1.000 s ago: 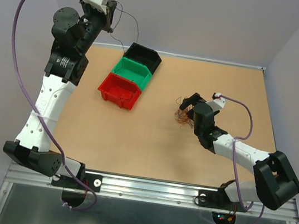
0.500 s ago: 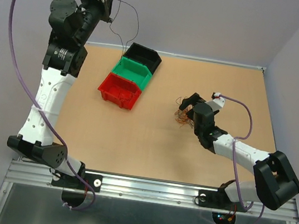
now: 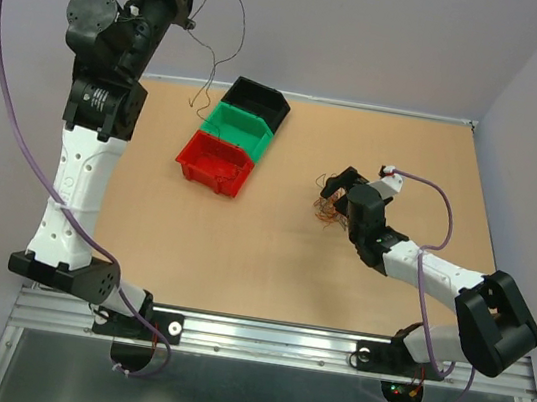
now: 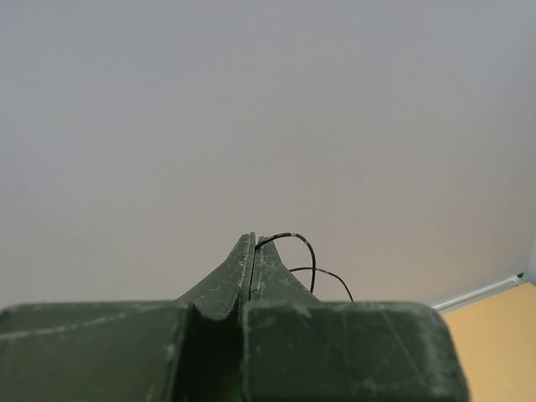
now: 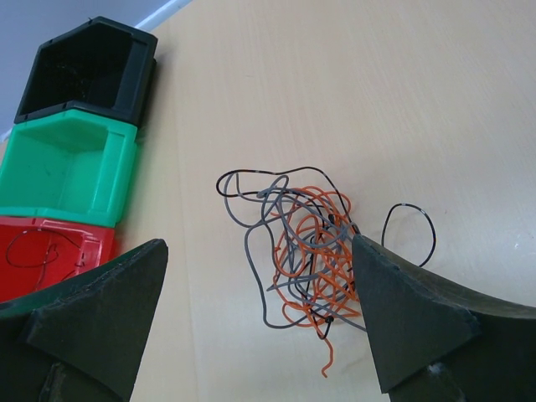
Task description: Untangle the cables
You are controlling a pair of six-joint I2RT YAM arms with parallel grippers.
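**One strand lifted clear, clump waiting under R pincer**

L pincer (image 4: 253, 251) is clenched tight on a dark strand (image 4: 313, 268), nipped right at the fingertips. The arm is raised high over the far-left corner of the desk (image 3: 268, 272). The strand hangs in a loose curl w/ its free end just beside the bins, well apart from the clump and not tied to it as far as the top view shows.

The rest of the cables (image 5: 303, 251), orange, grey and dark strands in one knot, lie on the desk right of centre. R pincer (image 5: 258, 247) is released, fingers spread either side of the knot, not squeezing it.

Step in hand, prob.: drop the freed strand into a bin.

- Black bin (image 5: 138, 79) looks the likely match by colour; green bin (image 5: 109, 188) is next to it. Red bin (image 5: 92, 251) already has a strand in it.
- Bring L down so the dangling end goes inside the walls first, then let go low. The wire is springy and light, so a high release could flick it onto the desk.
- Watch for the strand clinging to a finger after opening.
- R should stay off the knot till L is done; clamping now would prob. tighten it.
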